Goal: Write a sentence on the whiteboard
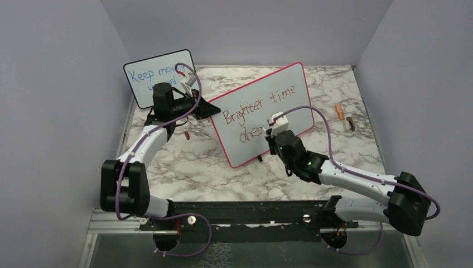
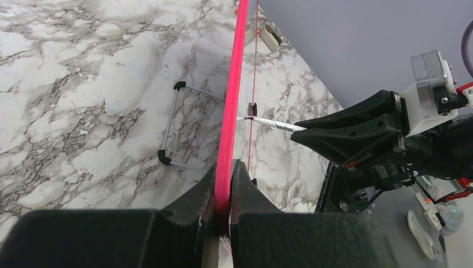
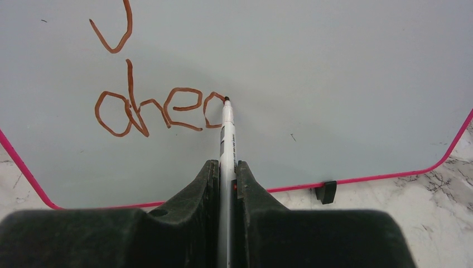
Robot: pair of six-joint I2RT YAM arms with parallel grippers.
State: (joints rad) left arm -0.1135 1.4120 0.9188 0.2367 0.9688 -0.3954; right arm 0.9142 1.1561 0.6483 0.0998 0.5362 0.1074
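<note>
- Writing sentence (image 1: 254,111) nearly done: "Brighter time ahea" on whiteboard (image 3: 334,67), upright on tabletop (image 1: 195,167); "d." prob. left.
- R fingers (image 3: 209,178) clamp marker (image 3: 227,139), tip on whiteboard.
- L fingers (image 2: 203,195) pinch its edge.

Your left gripper (image 2: 224,187) is pinched on the pink edge of the whiteboard (image 2: 234,84), which you see edge-on, standing over the marble table (image 2: 83,84). To its right, the right gripper (image 2: 298,128) holds a marker (image 2: 273,124) with its tip against the board's face. A wire stand (image 2: 173,125) with black feet sits on the board's left.
</note>
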